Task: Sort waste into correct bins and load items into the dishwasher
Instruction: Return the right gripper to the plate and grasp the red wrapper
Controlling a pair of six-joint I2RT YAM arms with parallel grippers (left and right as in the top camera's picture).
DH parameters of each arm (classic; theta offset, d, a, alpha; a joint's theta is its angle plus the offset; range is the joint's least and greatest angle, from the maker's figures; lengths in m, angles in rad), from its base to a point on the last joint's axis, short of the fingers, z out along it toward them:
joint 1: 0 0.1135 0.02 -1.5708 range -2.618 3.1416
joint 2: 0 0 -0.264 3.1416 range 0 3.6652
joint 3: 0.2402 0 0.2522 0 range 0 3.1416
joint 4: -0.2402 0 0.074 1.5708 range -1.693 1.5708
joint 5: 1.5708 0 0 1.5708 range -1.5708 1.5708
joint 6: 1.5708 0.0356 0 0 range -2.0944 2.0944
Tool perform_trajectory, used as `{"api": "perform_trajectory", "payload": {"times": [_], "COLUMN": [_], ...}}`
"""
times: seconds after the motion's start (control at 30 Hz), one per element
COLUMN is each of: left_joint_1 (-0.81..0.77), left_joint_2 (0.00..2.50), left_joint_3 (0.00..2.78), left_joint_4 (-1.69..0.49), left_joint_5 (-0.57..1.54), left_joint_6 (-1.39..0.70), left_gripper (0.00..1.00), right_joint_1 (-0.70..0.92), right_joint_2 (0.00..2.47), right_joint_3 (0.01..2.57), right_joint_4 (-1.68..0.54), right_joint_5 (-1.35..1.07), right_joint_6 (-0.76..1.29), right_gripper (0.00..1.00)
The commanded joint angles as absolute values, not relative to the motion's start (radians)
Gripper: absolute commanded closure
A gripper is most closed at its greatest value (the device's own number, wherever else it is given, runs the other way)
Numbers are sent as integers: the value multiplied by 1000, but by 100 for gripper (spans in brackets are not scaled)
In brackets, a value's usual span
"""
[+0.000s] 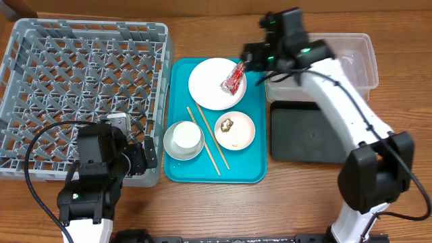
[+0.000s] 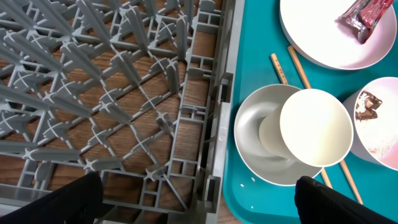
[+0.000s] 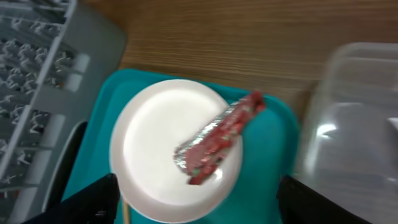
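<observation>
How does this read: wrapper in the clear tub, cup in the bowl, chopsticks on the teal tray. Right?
Not quite. The wrapper lies on the white plate, not in the tub, as the overhead view shows. The cup is in the bowl and the chopsticks are on the tray.

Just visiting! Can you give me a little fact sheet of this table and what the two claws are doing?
Wrapper: on the white plate, one end past its rim
Plate: on the teal tray
Cup: inside the grey bowl
Chopsticks: on the tray, between bowl and small dish
Small dish: holds a brown lump
Right gripper: open, above the wrapper
Left gripper: open, over the dish rack's edge
</observation>
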State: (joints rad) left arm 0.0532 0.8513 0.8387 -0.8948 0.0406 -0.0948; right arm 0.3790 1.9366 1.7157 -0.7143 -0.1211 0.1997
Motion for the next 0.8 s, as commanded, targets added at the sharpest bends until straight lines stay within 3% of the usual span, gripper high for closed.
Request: {"api": "perform_trajectory", "payload": {"times": [0.0, 0.23, 0.63, 0.77], "left_joint_1": [57, 57, 57, 57], "left_joint_2": [849, 849, 849, 849], "left_joint_3": [863, 863, 863, 863], "left_joint_4": [-892, -893, -893, -893], "left_joint_5": [45, 45, 45, 46], "left_joint_6": [-86, -86, -86, -86], "left_gripper": [0, 0, 0, 0], "right_joint_1": [459, 508, 517, 517], "right_joint_2": [1982, 2105, 2249, 2256], "right_joint_3": [1722, 1722, 1722, 1722], "right_joint_4": [-688, -665, -612, -590], "right_joint_5": [59, 127, 98, 68], "right_joint_6": [297, 475, 580, 581], "right_gripper": [17, 20, 22, 29]}}
